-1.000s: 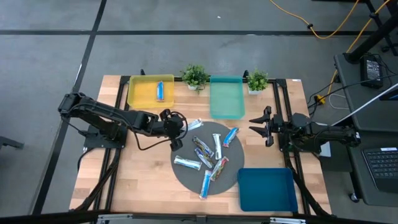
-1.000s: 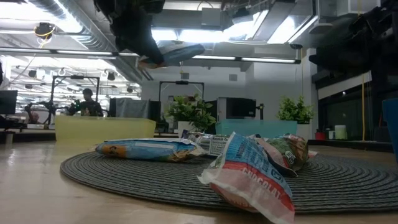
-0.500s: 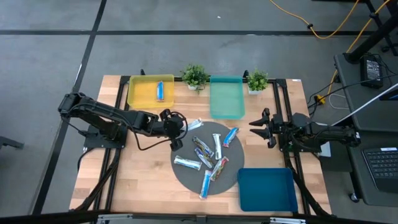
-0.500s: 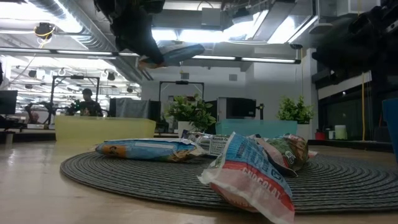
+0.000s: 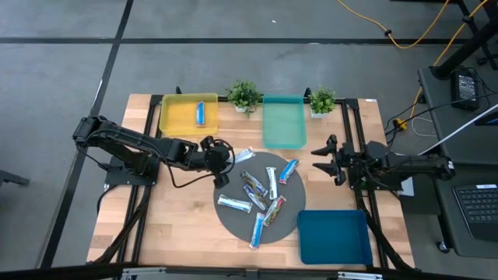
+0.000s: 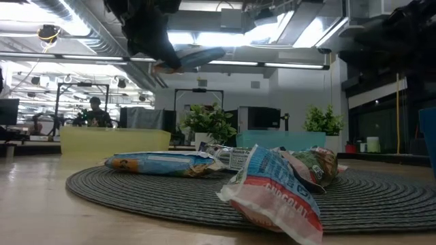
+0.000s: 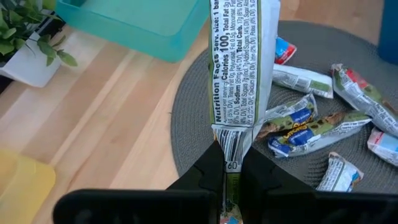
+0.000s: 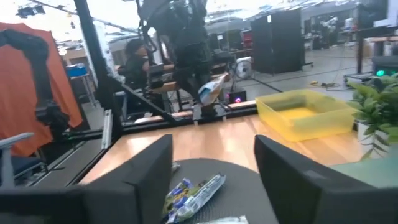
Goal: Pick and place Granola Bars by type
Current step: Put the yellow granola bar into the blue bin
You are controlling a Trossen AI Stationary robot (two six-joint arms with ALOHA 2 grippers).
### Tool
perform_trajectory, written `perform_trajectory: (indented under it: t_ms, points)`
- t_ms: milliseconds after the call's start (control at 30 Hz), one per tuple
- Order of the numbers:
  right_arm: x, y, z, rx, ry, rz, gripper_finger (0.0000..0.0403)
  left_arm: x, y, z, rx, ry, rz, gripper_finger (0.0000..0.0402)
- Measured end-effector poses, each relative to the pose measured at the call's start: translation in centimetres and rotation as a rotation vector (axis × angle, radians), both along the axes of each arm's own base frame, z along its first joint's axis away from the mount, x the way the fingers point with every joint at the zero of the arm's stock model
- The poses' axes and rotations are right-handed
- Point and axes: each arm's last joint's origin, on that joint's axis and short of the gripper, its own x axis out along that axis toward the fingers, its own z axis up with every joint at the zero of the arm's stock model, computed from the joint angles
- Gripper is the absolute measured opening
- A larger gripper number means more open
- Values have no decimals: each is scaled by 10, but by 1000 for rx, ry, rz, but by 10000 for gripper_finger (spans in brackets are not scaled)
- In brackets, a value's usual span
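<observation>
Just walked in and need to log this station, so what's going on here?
The left gripper is shut on a granola bar, held up over the grey mat's edge. The other bars lie on the mat; one bar is in the yellow tray. The right gripper waits open beside the mat. The teal tray and blue tray hold nothing.

Robotics lab or open industrial workspace. Wooden table (image 5: 183, 233) on a black metal frame, set on grey concrete floor (image 5: 62, 70) crossed by dark tape lines. Yellow cable (image 5: 405, 39) trailing across floor; laptop (image 5: 476, 204) on a side bench. Exposed ceiling ducts (image 6: 75, 27) and strip lights overhead. Seated person (image 6: 95, 112) at a far workstation. Another robot arm (image 8: 37, 68) before orange cloth.
</observation>
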Motion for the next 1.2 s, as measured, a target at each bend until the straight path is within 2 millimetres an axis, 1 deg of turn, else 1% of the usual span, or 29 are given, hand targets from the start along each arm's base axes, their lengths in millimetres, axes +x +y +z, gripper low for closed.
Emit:
perform_trajectory:
  t_ms: [133, 267, 367, 533, 667, 800, 967, 1100, 1200]
  points:
    - [5, 0, 4, 6, -29, -1, 285, 4, -1, 3, 10, -45, -21, 17]
    - [11, 0, 7, 28, -56, 3, 318, 10, -5, 10, 21, -130, -67, 17]
    - [18, 0, 10, 26, -50, 8, 327, 14, -6, 15, 38, -182, -95, 14]
    - [36, -1, 35, 12, -28, 8, 326, 16, -7, 18, 60, -208, -116, 11]
    - [59, -1, 54, -36, 16, 4, 326, 17, -7, 20, 78, -226, -134, 13]
    - [88, -2, 69, -80, 62, 2, 326, 18, -8, 23, 96, -244, -153, 12]
    - [126, -2, 81, -130, 109, 6, 326, 20, -18, 39, 139, -276, -207, 12]
    - [153, 0, 88, -162, 119, 110, 326, 20, -27, 53, 200, -306, -213, 12]
    - [171, 1, 91, -164, 124, 163, 326, 19, -29, 57, 212, -314, -215, 12]
